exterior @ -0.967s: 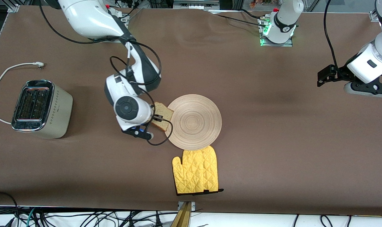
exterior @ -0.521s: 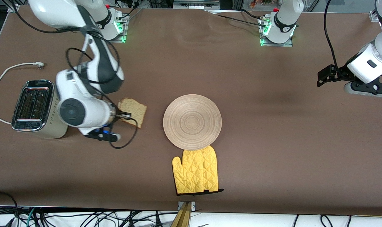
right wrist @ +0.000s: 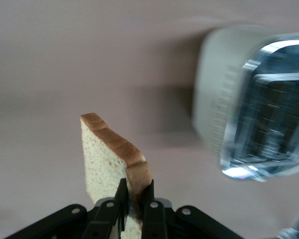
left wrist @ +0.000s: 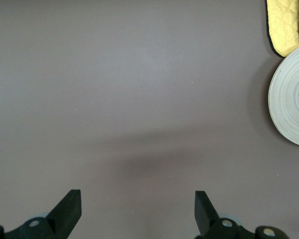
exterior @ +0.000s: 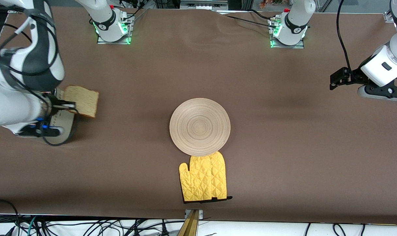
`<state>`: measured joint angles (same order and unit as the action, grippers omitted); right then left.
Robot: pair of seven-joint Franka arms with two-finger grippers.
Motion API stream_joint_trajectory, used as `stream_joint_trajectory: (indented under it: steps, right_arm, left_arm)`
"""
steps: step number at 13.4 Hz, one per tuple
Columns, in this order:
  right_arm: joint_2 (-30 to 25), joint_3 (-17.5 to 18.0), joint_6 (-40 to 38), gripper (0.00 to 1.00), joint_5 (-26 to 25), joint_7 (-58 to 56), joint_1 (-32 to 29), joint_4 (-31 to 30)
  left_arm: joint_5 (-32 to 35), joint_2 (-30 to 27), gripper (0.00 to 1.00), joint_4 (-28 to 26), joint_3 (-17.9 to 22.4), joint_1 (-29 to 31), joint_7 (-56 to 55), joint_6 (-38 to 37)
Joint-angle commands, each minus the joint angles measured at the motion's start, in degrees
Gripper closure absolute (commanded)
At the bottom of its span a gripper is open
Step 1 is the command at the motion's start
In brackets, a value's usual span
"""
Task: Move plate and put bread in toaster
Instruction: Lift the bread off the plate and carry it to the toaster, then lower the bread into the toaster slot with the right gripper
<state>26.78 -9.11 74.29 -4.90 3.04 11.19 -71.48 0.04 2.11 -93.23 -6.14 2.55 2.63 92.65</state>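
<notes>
Brown table cloth (exterior: pixel 283 137) across whole scene, robot bases along top edge of front view. Landmark: plate (exterior: pixel 199 127), flat at mid-table, bare on top. Yellow oven mitt (exterior: pixel 203 178) touching plate's rim, nearer to front camera than plate, laid flat, thumb toward right arm's end.

Right gripper (exterior: pixel 66 105) up in air well away from plate toward right arm's end, hanging beside and over edge of toaster (exterior: pixel 61 122). Fingers pinched tight on bread (exterior: pixel 81 101), clamped at crust edge; slice sticking out from fingers toward plate, off the table. In right wrist view, bread (right wrist: pixel 112 167) held on edge between fingers (right wrist: pixel 120 201), toaster (right wrist: pixel 254 102) off to one side with chrome top and slots facing up, blurred. Bread not in a slot. Toaster mostly hidden under right arm in front view, only dotted beige side showing.

Left gripper (exterior: pixel 336 78) well apart from plate toward left arm's end, waiting over bare cloth. Fingers (left wrist: pixel 70 206) spread wide, nothing between them. Plate rim (left wrist: pixel 291 102) and mitt corner (left wrist: pixel 285 27) visible at edge of left wrist view.
</notes>
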Motion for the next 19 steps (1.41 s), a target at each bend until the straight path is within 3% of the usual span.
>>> stream_joint_trajectory:
  steps: [1,4,5,8,19]
  right_arm:
    - [-1.64,-3.88,-2.57,1.00,-6.76,-8.02,0.41,-0.59]
    - [-0.94,-10.74,0.23,1.00,-9.77,-15.94,-0.02,-0.85]
    - [-0.85,-11.54,1.55,1.00,-10.82,-17.35,-0.55,-1.20]
    - [0.55,-11.55,4.54,1.00,-14.25,-19.47,-2.48,-1.38]
    - [5.56,-11.55,14.74,1.00,-16.19,-19.39,-5.83,-1.38]
  left_arm:
    - [0.84,-0.62,0.00,0.06,-0.54,0.44,-0.61,-0.72]
    - [0.75,-0.62,0.00,0.06,-0.54,0.44,-0.52,-0.72]
    - [0.83,-0.62,0.00,0.06,-0.54,0.44,-0.52,-0.72]
    - [0.84,-0.62,0.00,0.06,-0.54,0.44,-0.52,-0.72]
    - [0.84,-0.62,0.00,0.15,-0.54,0.44,-0.52,-0.72]
